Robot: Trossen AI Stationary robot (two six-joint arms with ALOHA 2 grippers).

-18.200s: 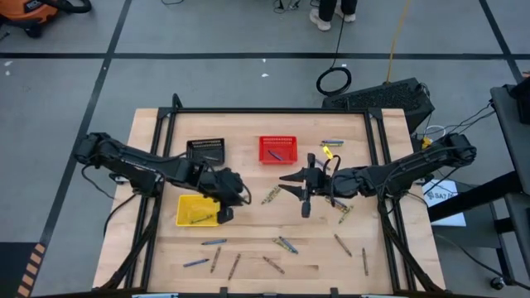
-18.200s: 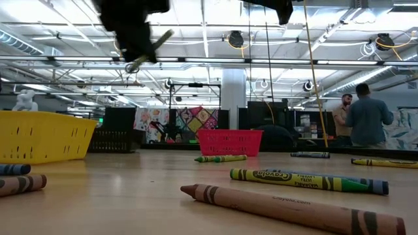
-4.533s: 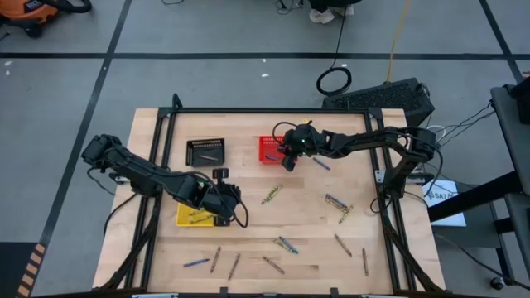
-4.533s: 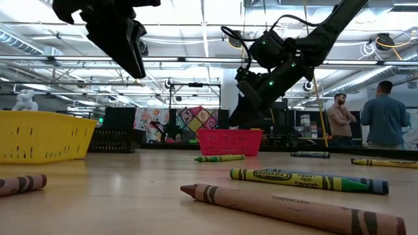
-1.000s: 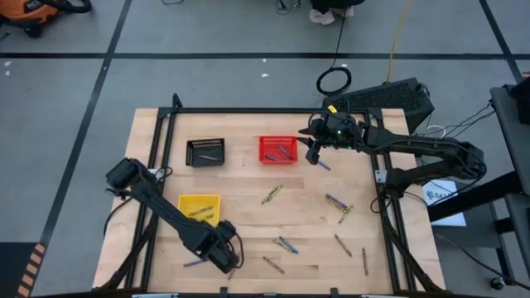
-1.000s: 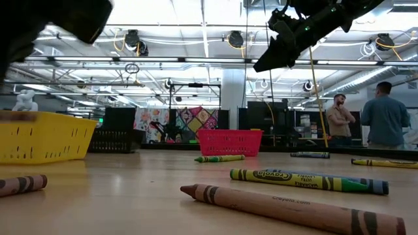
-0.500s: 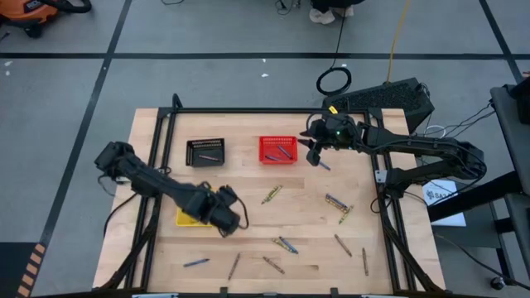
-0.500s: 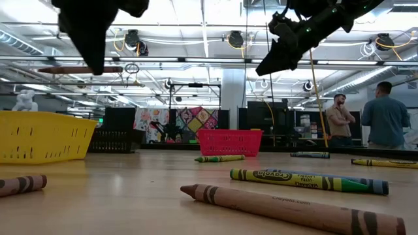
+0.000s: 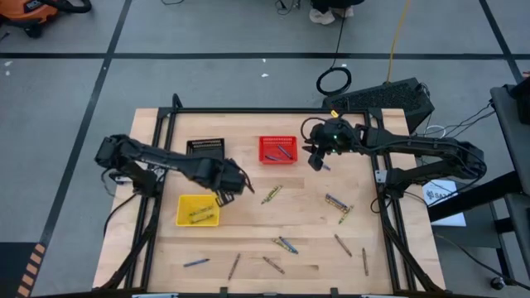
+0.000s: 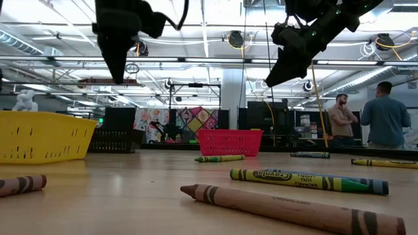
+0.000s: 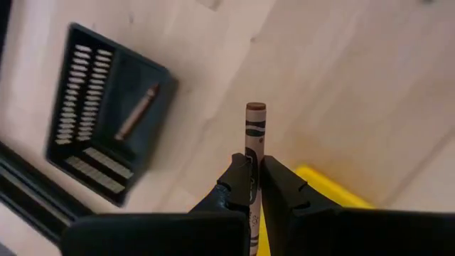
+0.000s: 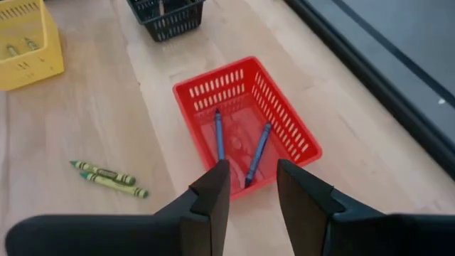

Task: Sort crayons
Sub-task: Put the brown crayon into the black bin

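Note:
My left gripper [image 9: 234, 184] hangs above the table between the black basket [image 9: 205, 151] and the yellow basket [image 9: 198, 210], shut on a brown crayon [image 11: 254, 128]. The black basket holds one brown crayon [image 11: 136, 114]. My right gripper [image 9: 313, 159] is open and empty, just right of the red basket [image 9: 277, 150], which holds two blue crayons [image 12: 257, 153]. The yellow basket holds yellow-green crayons [image 9: 201, 213]. Several loose crayons lie flat on the table, among them a yellow-green pair [image 9: 271, 194]. My left gripper pinches the brown crayon between its two fingers, on its wrapped shaft [image 11: 254, 148]. The crayon lies across the fingers and its flat end [image 11: 256, 107] sticks out past the fingertips. It is lifted clear of the table.
Brown crayons [image 9: 273, 265] and a blue one [image 9: 196, 262] lie near the table's near edge. Mixed crayons [image 9: 335, 201] lie at the right. A blue crayon [image 9: 323, 165] lies beside my right gripper. Black rails [image 9: 161, 124] frame the table. People stand in the room behind [image 10: 369, 117].
My left gripper has gone from the table's near edge toward the far edge, past the yellow basket, carrying the brown crayon lifted clear. It now hangs between the yellow and black baskets.

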